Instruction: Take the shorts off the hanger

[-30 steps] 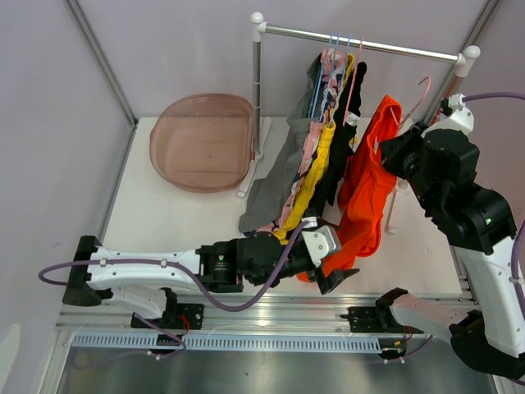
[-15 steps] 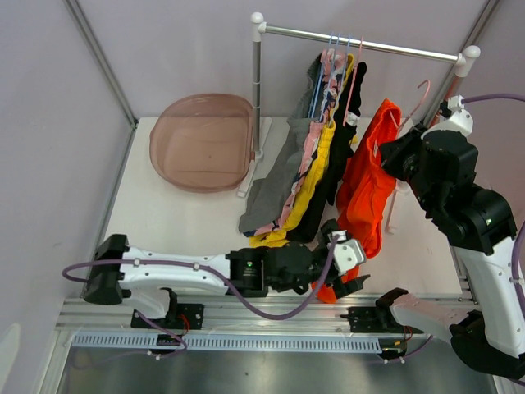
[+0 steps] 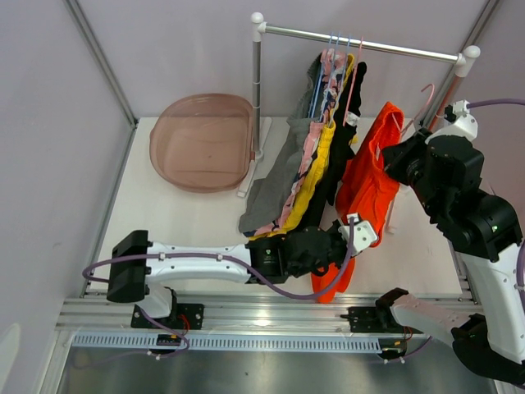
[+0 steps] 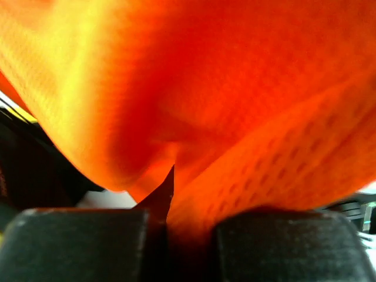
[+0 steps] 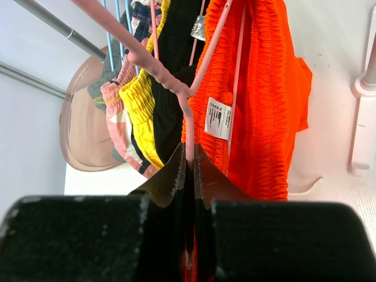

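**Left fingers clamp a fold of the orange shorts while the right arm holds their hanger**

At far left, a translucent pink basin (image 3: 201,141) sits on the white worktop (image 3: 180,217). Beside it stands a metal rail (image 3: 361,43). Four garments hang from it in a tight bunch: grey shorts (image 3: 275,185), pink patterned shorts (image 3: 305,156), yellow shorts (image 3: 316,176) and black shorts (image 3: 340,160). Their lower ends trail onto the worktop.

Next, my left arm reaches low across the front. A second ago the left fingers (image 4: 161,202) stood wide open beside the cloth. The arm has since pushed further right and they have snapped nearly shut. The left wrist view is filled with orange mesh pinched between the two pads, so I read them as gripping a fold of the orange shorts (image 3: 365,185).

Those orange shorts hang apart from the bunch, just right of the black pair. They are on a pink hanger (image 5: 155,61) that, as far as I can tell, is off the rail.

At far right, the right fingers (image 5: 176,176) are fully closed on that hanger's thin wire, as they were a second ago.

To me this means the pull can begin. With the cloth held below and the hanger held above, drawing the two apart should slide the waistband free. The elastic waistband may snag on the hanger.
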Action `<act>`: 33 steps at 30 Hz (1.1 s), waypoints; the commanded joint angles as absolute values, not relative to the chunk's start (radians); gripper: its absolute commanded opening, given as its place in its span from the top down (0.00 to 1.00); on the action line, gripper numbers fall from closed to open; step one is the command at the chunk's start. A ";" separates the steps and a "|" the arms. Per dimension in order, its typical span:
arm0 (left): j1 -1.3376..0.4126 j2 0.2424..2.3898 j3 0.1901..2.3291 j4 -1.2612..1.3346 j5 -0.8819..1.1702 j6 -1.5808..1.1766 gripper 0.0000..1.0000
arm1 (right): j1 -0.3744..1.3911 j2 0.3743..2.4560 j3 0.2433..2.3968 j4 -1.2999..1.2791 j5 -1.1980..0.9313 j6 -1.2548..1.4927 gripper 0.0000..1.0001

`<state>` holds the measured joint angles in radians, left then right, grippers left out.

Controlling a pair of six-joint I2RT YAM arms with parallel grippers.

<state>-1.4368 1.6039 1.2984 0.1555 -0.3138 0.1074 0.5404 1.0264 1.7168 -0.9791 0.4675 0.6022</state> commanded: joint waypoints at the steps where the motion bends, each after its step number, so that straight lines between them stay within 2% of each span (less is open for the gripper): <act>1: -1.453 1.517 1.319 0.161 -0.340 0.078 1.00 | 0.546 1.015 1.740 -0.922 0.506 0.595 1.00; 6: -1.552 1.384 1.159 0.161 -0.396 0.009 1.00 | 0.545 1.055 1.781 -0.914 0.570 0.543 1.00; 11: -1.689 1.240 1.005 0.167 -0.501 -0.075 1.00 | 0.515 1.135 1.928 -0.930 0.589 0.470 1.00; 15: -1.794 1.189 0.919 0.147 -0.603 -0.127 1.00 | 0.465 1.193 2.009 -0.937 0.565 0.446 1.00; 21: -1.827 1.206 0.799 0.169 -0.629 -0.219 1.00 | 0.425 1.230 2.055 -0.946 0.532 0.439 1.00; 27: -1.770 1.275 0.811 0.226 -0.673 -0.230 1.00 | 0.420 1.213 2.062 -1.029 0.443 0.518 1.00; 30: -1.639 1.347 0.925 0.173 -0.640 -0.227 1.00 | 0.434 1.148 2.011 -1.083 0.350 0.589 1.00; 33: -1.519 1.414 1.046 0.134 -0.614 -0.198 1.00 | 0.445 1.051 1.861 -1.074 0.206 0.669 1.00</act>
<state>-1.6127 1.3838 0.9085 0.1440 -0.6418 -0.1940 0.4374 1.1500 1.9213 -1.1267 0.3298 0.5720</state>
